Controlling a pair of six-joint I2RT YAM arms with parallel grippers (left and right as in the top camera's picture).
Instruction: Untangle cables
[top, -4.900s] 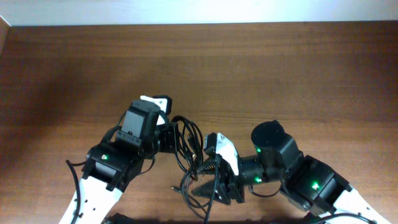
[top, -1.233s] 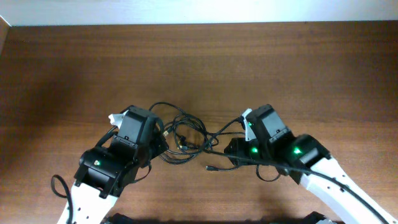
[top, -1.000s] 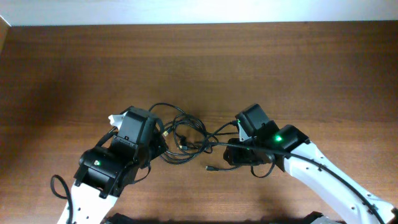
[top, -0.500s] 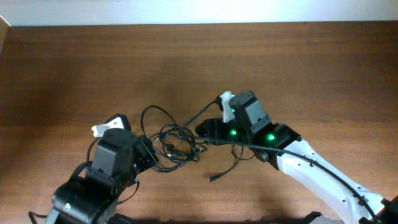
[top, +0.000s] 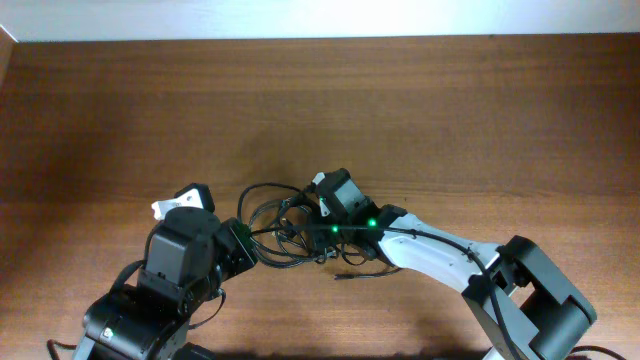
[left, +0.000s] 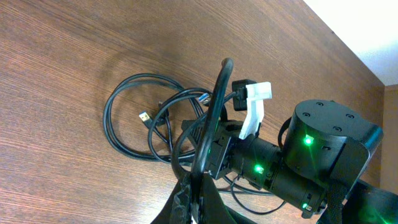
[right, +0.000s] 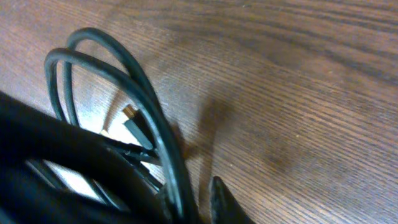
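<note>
The cables (top: 268, 206) lie as one black tangle of loops on the wooden table (top: 450, 110), between my two arms. My left gripper (top: 250, 246) sits at the tangle's left edge. In the left wrist view that gripper (left: 200, 190) is shut on one strand, which rises from the fingers over the coil (left: 146, 76). My right gripper (top: 308, 224) reaches into the tangle from the right. Seen from the right wrist, it (right: 193, 202) is closing on a strand, with one fingertip (right: 221, 200) showing and the other hidden behind cable. A small plug (right: 134, 128) lies inside the loops.
A loose cable end with a plug (top: 345, 273) lies just in front of the right arm. The right arm's white-trimmed wrist (left: 254, 107) hangs directly over the coil, close to my left gripper. The table's far edge meets a white wall (top: 320, 18).
My right arm has swung forward and down into the tangle, and its jaws have narrowed around a strand. The left gripper stays shut on its strand; the loops have spread out on the table.
</note>
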